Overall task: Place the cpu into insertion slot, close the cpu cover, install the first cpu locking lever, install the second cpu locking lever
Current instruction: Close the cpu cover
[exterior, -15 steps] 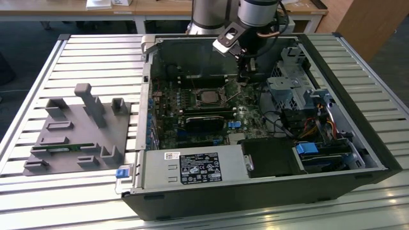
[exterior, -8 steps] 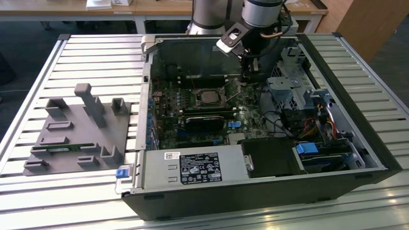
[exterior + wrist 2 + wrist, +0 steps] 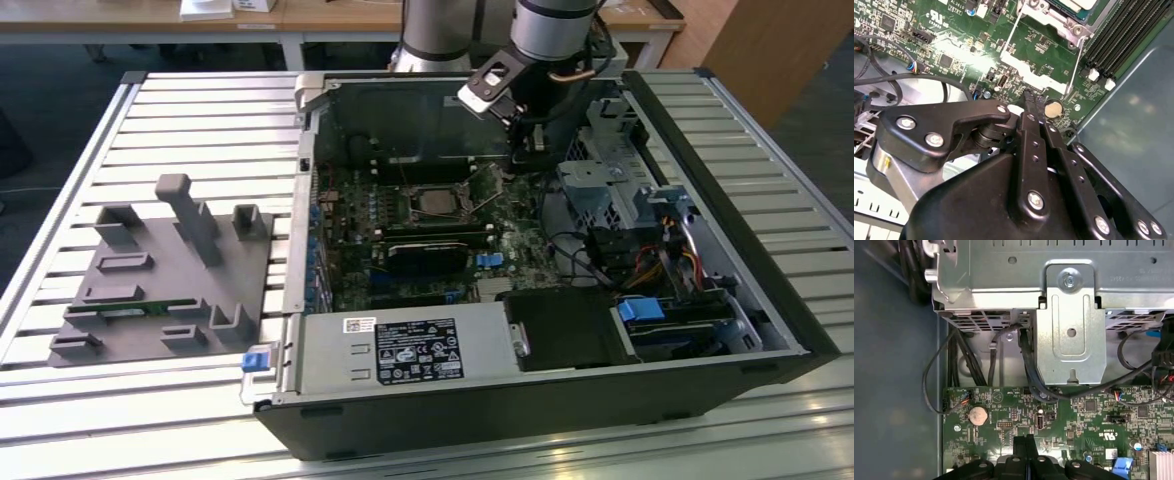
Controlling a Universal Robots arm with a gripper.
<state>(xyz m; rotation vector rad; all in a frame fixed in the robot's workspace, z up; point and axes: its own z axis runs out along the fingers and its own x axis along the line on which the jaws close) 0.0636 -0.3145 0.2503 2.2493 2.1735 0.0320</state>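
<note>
Currently, black two-finger gripper (image 3: 530, 165) is pinched together, empty, over green motherboard (image 3: 521, 240); silver-grey square cpu (image 3: 434, 203) sits in dark insertion slot (image 3: 408, 208), eight o'clock from gripper.

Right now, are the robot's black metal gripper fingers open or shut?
Shut. In both wrist views the gripper shows its two black fingers pressed together, no gap, over the green circuit board.

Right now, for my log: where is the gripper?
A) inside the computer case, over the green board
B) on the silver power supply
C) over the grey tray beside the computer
A: the gripper hangs inside the computer case over the green board, near the round battery.
</note>
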